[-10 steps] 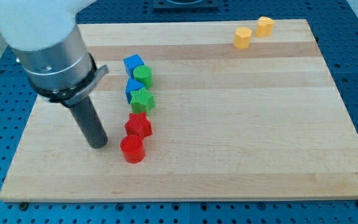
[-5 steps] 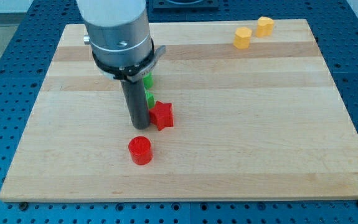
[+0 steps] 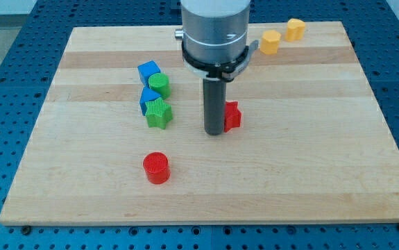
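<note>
My tip [image 3: 215, 131] rests on the board near its middle, pressed against the left side of a red star-shaped block [image 3: 232, 116], which the rod partly hides. Well to the left stands a cluster: a blue cube [image 3: 147, 71], a green cylinder [image 3: 159, 85], a second blue block [image 3: 146, 98] and a green star block [image 3: 159, 113]. A red cylinder [image 3: 156, 167] sits alone toward the view's bottom, left of the tip.
Two yellow blocks [image 3: 270, 42] [image 3: 295, 29] lie near the board's top right edge. The wooden board [image 3: 324, 139] rests on a blue perforated table [image 3: 5, 83].
The tip swept from left to right, pushing the red star away from the red cylinder and the cluster to the board's middle. The red cylinder shifted slightly; the other blocks stayed put.
</note>
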Robot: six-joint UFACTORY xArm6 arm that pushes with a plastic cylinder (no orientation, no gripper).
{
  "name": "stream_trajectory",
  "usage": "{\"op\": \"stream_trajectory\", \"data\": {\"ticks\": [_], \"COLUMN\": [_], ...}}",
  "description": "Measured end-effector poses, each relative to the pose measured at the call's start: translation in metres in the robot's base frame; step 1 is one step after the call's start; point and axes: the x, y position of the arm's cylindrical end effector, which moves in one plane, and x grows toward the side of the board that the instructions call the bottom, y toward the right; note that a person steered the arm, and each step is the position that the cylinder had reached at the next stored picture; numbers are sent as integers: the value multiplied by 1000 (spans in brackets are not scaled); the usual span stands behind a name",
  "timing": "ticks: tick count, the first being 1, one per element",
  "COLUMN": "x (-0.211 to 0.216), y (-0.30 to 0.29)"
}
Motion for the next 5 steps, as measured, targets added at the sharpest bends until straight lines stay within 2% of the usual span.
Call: {"op": "stream_trajectory", "data": {"ticks": [2,5], "x": [-45,-36], "y": [26,44]}}
